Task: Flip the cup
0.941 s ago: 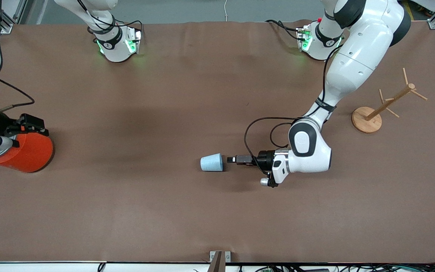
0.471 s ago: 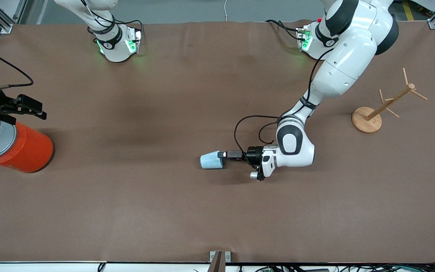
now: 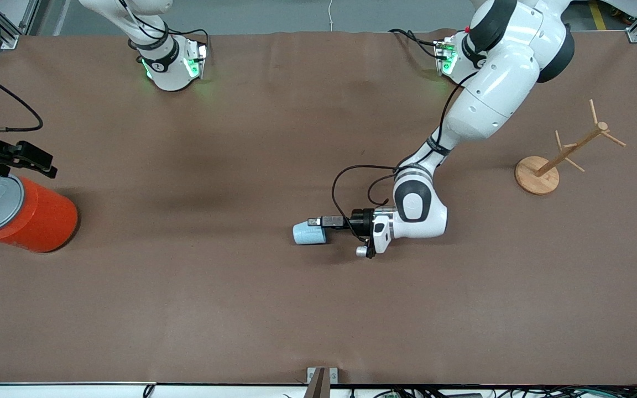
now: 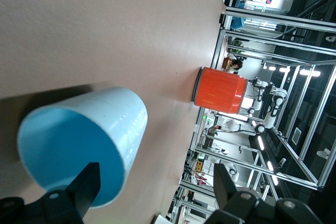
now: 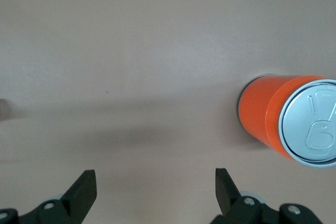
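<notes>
Cup lay on its side near the middle of the brown surface, its open mouth turned toward my left claw. My left claw was spread wide at that mouth, one finger reaching inside the blue rim, not yet clamped on it. My right claw hung wide open and empty, waiting above the surface beside the orange can at the right arm's end. A wooden rack stood toward the left arm's end.
</notes>
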`<state>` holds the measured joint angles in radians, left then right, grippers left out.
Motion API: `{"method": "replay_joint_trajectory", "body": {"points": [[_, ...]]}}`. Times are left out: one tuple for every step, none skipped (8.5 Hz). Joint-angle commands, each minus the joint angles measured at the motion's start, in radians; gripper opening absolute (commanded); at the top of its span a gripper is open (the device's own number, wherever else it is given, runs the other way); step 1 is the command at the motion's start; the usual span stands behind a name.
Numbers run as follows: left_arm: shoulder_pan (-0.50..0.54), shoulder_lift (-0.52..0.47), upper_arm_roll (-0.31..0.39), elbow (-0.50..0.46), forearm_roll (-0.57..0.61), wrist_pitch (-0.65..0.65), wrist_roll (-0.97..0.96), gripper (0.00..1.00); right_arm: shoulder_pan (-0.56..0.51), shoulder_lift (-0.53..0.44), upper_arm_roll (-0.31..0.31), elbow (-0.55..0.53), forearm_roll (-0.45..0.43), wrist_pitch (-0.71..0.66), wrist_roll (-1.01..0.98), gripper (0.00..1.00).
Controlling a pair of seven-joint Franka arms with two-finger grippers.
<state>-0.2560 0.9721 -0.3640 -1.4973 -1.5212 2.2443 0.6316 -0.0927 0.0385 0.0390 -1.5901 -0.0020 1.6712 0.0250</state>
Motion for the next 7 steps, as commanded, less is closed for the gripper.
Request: {"method": "replay_joint_trajectory", "body": {"points": [[-0.003, -0.004, -0.003, 0.000, -0.031, 0.015, 0.016, 0.26, 0.011, -0.028, -0.034, 0.001, -0.009, 0.018, 0.049, 1.00], [-0.002, -0.004, -0.003, 0.000, -0.031, 0.017, 0.022, 0.13, 0.016, -0.014, -0.050, 0.065, -0.013, 0.010, 0.030, 1.00], [0.006, -0.004, -0.003, 0.000, -0.031, 0.023, 0.058, 0.03, 0.037, -0.009, -0.068, 0.077, -0.010, 0.009, 0.039, 1.00], [0.007, -0.006, -0.001, 0.000, -0.030, 0.028, 0.063, 0.00, 0.057, -0.012, -0.089, 0.068, -0.012, 0.015, 0.044, 1.00], [0.008, -0.006, 0.000, 0.003, -0.027, 0.029, 0.066, 0.00, 0.059, -0.014, -0.088, 0.056, -0.007, 0.018, 0.044, 1.00], [0.008, -0.009, 0.000, 0.005, -0.025, 0.029, 0.066, 0.00, 0.064, -0.025, -0.088, 0.023, -0.001, 0.031, 0.043, 1.00], [0.008, -0.019, 0.007, 0.003, -0.019, 0.032, 0.053, 0.00, 0.073, -0.025, -0.088, 0.021, -0.001, 0.033, 0.039, 1.00]]}}
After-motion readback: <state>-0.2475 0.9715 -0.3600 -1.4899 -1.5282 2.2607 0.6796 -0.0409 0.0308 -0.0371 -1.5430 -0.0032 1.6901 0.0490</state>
